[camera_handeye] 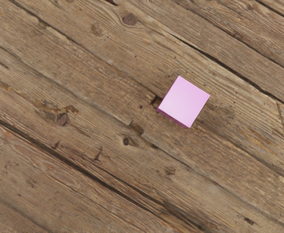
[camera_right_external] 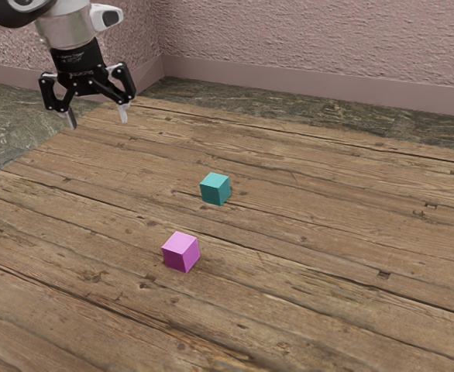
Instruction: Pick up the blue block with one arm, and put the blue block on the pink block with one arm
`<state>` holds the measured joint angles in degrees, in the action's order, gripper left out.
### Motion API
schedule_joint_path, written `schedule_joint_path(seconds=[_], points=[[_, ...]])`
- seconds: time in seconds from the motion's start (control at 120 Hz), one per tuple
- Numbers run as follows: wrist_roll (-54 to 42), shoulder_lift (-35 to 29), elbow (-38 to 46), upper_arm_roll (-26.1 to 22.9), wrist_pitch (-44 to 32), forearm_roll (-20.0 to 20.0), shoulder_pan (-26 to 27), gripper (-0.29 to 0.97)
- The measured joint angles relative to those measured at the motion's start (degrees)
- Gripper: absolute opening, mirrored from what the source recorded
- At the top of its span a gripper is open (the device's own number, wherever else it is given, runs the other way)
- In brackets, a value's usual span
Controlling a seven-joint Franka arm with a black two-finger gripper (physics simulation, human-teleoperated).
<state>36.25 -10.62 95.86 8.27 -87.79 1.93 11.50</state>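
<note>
Nearest, a pink matte cube [camera_right_external: 180, 251] is seen resting on the weathered wooden plank counter [camera_right_external: 343, 310]. A blue-green matte cube [camera_right_external: 215, 188] is set flat on the planks, apart from it, at about one o'clock. Farther back, at about ten o'clock from that cube, the black jaws are held spread wide and empty above the counter.
</note>
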Motion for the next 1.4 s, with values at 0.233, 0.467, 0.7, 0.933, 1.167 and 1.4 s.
schedule_joint_path(seconds=[0.233,0.467,0.7,0.933,1.167,1.4], points=[[2.8,-4.8,5.6,-1.0,0.3,0.2,2.3,0.68],[1.6,18.0,-9.3,-9.1,0.7,0.0,-6.2,0.68],[-4.4,31.1,-17.3,-13.0,-3.9,-0.1,-8.9,0.68],[-10.9,37.5,-18.1,-14.1,-11.0,0.1,-10.1,0.68],[-20.3,48.6,-28.1,-13.5,-17.5,0.2,-12.1,0.68],[-30.3,57.4,-35.5,-13.8,-23.4,-0.3,-15.4,0.68]])
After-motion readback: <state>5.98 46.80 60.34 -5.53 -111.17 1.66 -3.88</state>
